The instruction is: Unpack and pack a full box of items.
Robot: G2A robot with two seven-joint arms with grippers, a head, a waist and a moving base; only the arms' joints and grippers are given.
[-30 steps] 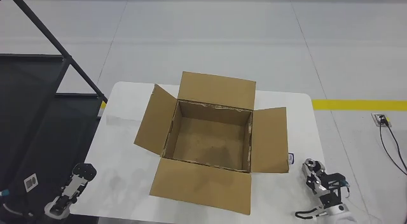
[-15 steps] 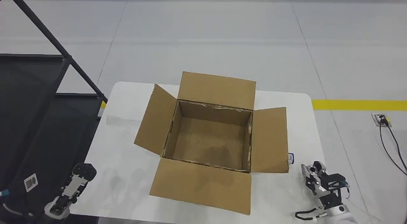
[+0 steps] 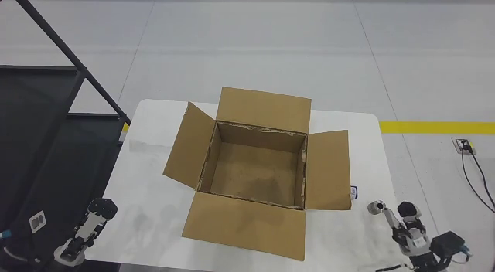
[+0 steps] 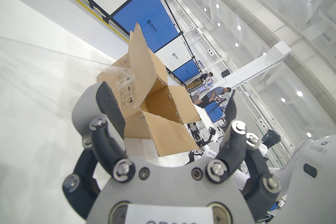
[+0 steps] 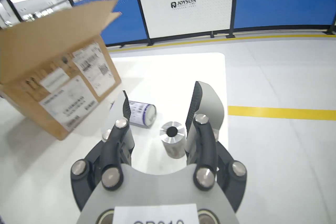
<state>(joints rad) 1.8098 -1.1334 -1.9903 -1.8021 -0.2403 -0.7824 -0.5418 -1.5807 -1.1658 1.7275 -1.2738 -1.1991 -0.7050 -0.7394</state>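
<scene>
Cardboard box near the middle of the white surface, all four flaps folded outward, bare cardboard floor visible inside, printed labels on one outer wall. Right end effector low over the surface's near right corner, fingers spread apart, gripping nothing. Between those fingers, a small metal cylinder upright on the surface, dark hole in its top face, close beside one finger; touching or not, impossible to tell. Just beyond it, a small labelled can on its side, near the box's labelled wall and partly hidden behind the other finger; in the top view, just beside the edge of the right-hand flap. Left end effector past the surface's near left corner, fingers wide apart, pointed toward the box, well apart from it.
</scene>
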